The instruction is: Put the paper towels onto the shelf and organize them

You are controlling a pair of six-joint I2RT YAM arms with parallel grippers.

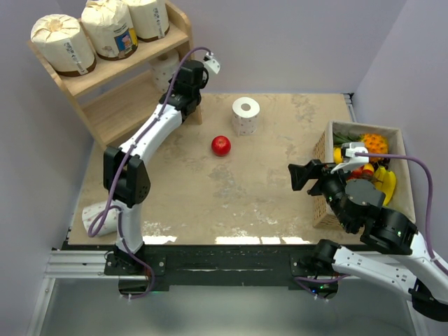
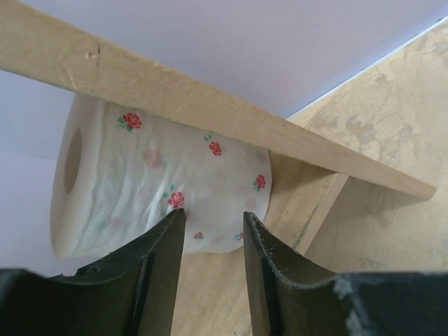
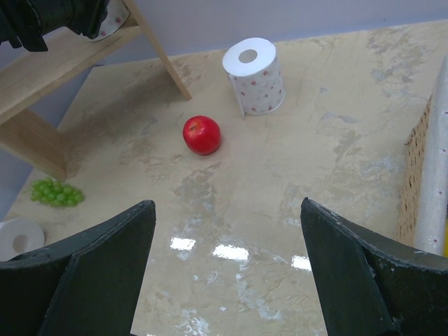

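The wooden shelf stands at the far left. Three wrapped paper towels sit on its top tier. A white flowered roll stands upright on the tier below, under a wooden rail. My left gripper is at that roll's near edge, jaws a narrow gap apart with the roll and shelf wood showing between them. Another white roll stands upright mid-table, and a third lies near the left arm's base. My right gripper hovers open over bare table, holding nothing.
A red apple lies between the shelf and the mid-table roll. Green grapes sit on the table near the shelf's foot. A wicker box of fruit stands at the right edge beside the right arm. Walls close in on both sides.
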